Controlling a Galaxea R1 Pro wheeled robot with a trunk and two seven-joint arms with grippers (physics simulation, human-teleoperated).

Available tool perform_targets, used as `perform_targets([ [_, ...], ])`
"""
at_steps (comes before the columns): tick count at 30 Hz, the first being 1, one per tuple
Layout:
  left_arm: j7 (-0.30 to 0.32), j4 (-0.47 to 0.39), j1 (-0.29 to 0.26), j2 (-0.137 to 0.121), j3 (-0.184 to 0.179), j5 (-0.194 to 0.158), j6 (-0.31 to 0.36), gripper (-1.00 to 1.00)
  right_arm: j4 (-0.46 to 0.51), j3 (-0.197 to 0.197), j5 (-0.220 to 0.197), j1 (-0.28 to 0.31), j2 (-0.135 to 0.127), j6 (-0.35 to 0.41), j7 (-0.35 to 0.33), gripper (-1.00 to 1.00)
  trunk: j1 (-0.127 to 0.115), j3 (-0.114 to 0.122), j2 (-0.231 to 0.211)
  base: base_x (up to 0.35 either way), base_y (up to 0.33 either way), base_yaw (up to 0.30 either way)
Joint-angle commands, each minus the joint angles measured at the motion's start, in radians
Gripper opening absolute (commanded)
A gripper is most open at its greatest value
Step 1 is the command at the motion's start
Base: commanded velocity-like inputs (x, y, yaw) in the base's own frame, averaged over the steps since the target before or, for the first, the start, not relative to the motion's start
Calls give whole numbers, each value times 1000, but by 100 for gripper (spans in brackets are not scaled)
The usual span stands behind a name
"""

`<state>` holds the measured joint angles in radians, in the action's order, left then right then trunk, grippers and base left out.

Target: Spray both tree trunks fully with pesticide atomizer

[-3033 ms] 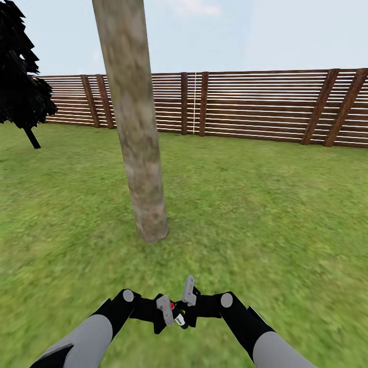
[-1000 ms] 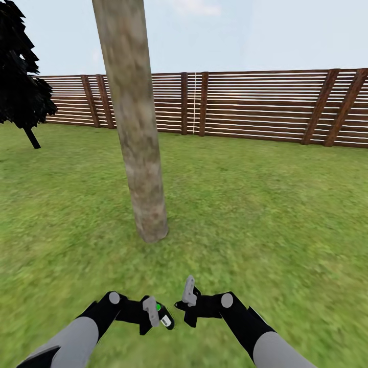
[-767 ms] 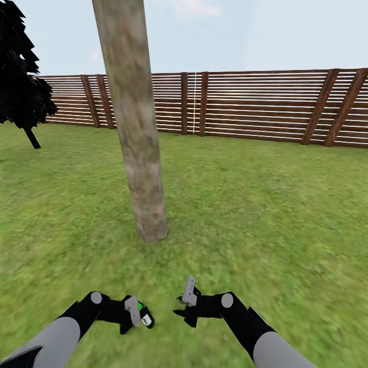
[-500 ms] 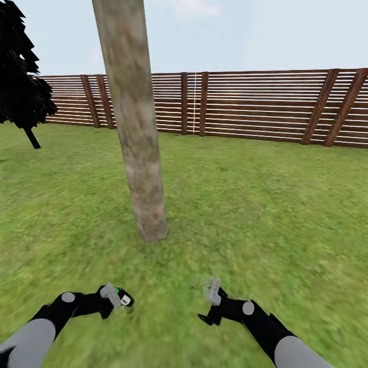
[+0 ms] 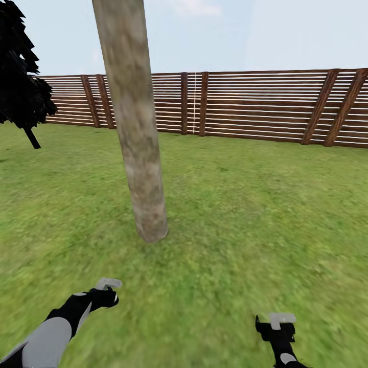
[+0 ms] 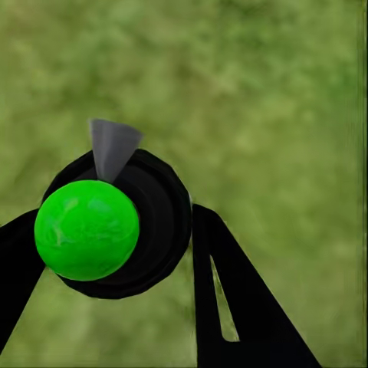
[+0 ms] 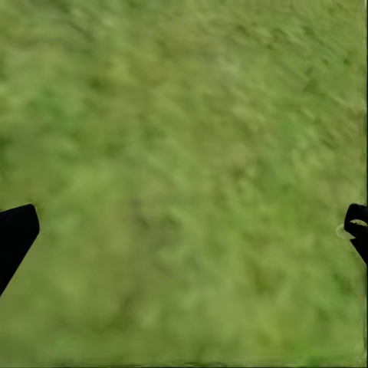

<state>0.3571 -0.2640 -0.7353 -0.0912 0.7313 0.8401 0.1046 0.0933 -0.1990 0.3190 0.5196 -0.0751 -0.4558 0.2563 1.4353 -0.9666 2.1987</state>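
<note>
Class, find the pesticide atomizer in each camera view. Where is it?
Head view: lower left, at the left gripper, too small to make out.
Left wrist view: atomizer, green-topped, between the fingers.
Right wrist view: right gripper open over grass.
Shared landmark: the grass.

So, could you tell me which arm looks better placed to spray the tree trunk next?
Left: its gripper is shut on the atomizer, on the tree trunk's side. The right gripper is open over grass.
</note>
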Motion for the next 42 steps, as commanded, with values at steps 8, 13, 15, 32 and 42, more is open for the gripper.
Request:
perform_targets([
  [8, 5, -3, -27, 109, 8, 11, 48, -100, -4, -14, -37, -18, -2, -7, 5, 100, 0, -1, 0, 280, 0, 0],
  [13, 5, -21, -30, 109, 10, 4, 104, -100, -6, -14, -35, -20, -3, -6, 9, 100, 0, -1, 0, 339, 0, 0],
  [15, 5, -62, -24, 111, 10, 3, 115, -100, -6, -15, -35, -20, -3, -6, 10, 100, 0, -1, 0, 340, 0, 0],
  [32, 8, -144, -20, 121, 10, 2, 121, -100, -6, -14, -34, -21, -2, -6, 10, 100, 0, -1, 0, 256, -25, 34],
  [42, 14, -156, -72, 142, -5, 9, 298, -100, -6, -14, -34, -22, -4, -4, 9, 100, 0, -1, 0, 170, -173, 143],
])
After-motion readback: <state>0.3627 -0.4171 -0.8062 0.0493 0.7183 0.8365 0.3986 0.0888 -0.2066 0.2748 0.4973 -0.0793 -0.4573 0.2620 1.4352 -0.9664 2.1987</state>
